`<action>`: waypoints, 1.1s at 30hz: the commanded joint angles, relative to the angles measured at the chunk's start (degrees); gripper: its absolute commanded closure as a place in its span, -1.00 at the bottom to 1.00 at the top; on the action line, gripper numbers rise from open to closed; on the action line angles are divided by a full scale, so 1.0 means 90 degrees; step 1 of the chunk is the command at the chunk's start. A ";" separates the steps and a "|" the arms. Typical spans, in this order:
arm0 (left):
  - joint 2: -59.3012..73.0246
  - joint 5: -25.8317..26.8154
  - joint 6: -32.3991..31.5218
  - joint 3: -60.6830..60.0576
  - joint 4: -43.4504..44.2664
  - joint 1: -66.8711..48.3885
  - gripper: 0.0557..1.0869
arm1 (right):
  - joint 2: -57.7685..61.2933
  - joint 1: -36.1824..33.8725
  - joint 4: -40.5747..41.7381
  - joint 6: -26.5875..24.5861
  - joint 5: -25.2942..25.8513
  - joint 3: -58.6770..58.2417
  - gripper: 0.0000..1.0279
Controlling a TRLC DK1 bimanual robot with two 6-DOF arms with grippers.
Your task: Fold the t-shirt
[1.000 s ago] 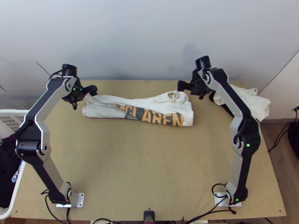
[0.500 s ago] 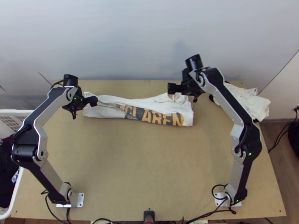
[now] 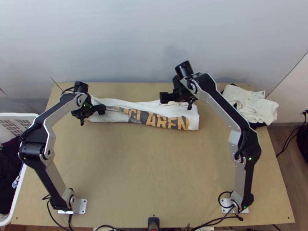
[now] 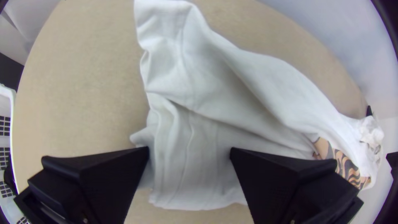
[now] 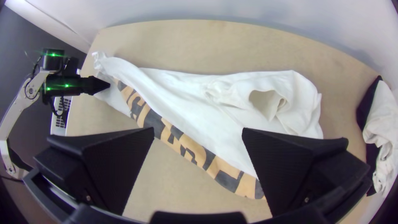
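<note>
Left gripper (image 3: pixel 92 115): at the t-shirt's left end, fingers spread wide, white cloth visible in the gap between them, not pinched. Whether a fingertip touches the cloth, cannot tell. Right gripper (image 3: pixel 177 102): above the t-shirt's right half, toward its far edge; fingers also wide apart, nothing in their grasp.

T-shirt (image 3: pixel 150 105): white, lying across the far part of the table (image 3: pixel 146 165) as a long, narrow folded strip, creased at the left end. Near its right end the cloth rises in a loose loop (image 5: pixel 267 101) around a round gap.

Markings: bold block lettering (image 3: pixel 156 120), orange on a dark band, runs along the t-shirt's near edge; its left part slips under a fold.

Around the t-shirt: to its right, well apart, a bunched heap of white cloth (image 3: pixel 250 104) with black cloth (image 5: pixel 367 103) beside and under it. Left of it and nearer the arms' bases, a white basket (image 3: pixel 19 115) with dark clothes (image 3: pixel 9 169) inside.
</note>
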 commanded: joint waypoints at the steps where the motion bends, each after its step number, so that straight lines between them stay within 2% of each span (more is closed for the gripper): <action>1: 0.0221 0.0008 -0.0012 -0.0028 -0.0067 -0.0202 -0.71 | 0.0540 0.0175 0.0006 0.0009 -0.0008 0.0388 -0.92; 2: 0.0231 0.0008 -0.0012 -0.0028 -0.0126 -0.0241 -0.67 | 0.0638 0.0194 0.0006 0.0009 -0.0008 0.0447 -0.92; 5: 0.0153 0.0008 -0.0022 -0.0116 -0.0097 -0.0329 -0.25 | 0.0911 0.0273 -0.0003 0.0019 -0.0008 0.0584 -0.92; 7: 0.0094 -0.0002 -0.0022 -0.0194 0.0001 -0.0358 0.11 | 0.1067 0.0292 -0.0003 0.0029 -0.0008 0.0652 -0.92; 10: -0.0062 -0.0022 0.0105 -0.0321 0.0304 -0.0378 0.84 | 0.1292 0.0302 -0.0003 0.0039 -0.0008 0.0720 -0.92; 11: -0.0101 -0.0022 0.0135 -0.0330 0.0343 -0.0378 0.92 | 0.1341 0.0312 -0.0003 0.0039 -0.0008 0.0740 -0.92; 21: -0.1019 -0.0012 0.0037 -0.0037 0.0343 -0.0417 0.92 | 0.1829 0.0487 -0.0189 0.0029 -0.0008 0.0711 -0.91; 33: -0.1624 0.0037 -0.0080 0.1466 -0.0214 -0.0896 0.92 | 0.2239 0.0468 -0.0169 0.0000 0.0041 0.0291 -0.91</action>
